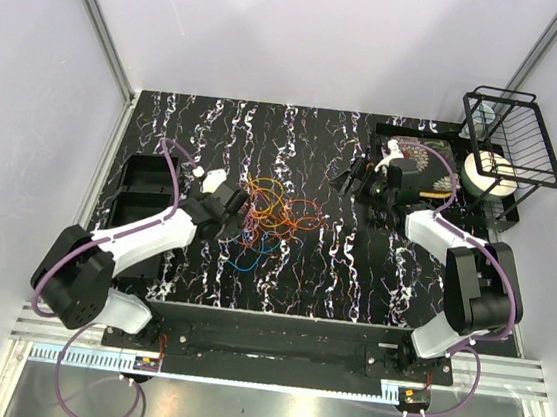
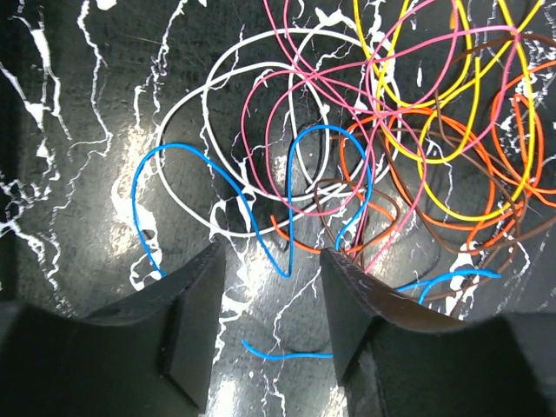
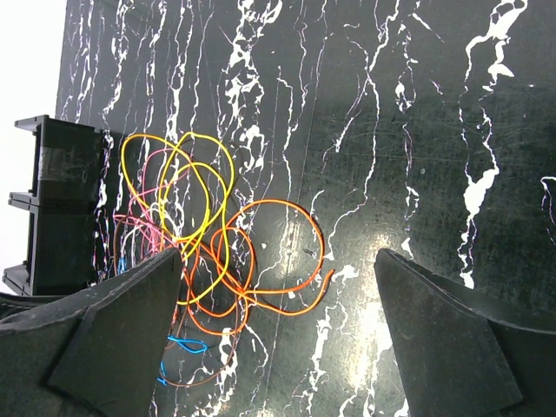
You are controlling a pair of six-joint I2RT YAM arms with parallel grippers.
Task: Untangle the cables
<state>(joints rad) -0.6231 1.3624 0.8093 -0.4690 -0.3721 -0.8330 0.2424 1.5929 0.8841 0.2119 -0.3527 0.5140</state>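
Hovering low at the cables, the left gripper has its fingers apart, nothing pinched. The heap lies loose on the table, near the black tray, on the tray's inner side; the left gripper sits between tray and heap. A blue wire loops out of the heap toward the tray, one bend dipping into the gap between the fingers. It is likely the chosen strand, being outermost and least crossed. The right gripper, fingers spread wide and empty, hangs beyond the heap, well apart from the tray, probably placed to take the orange wire from the opposite side.
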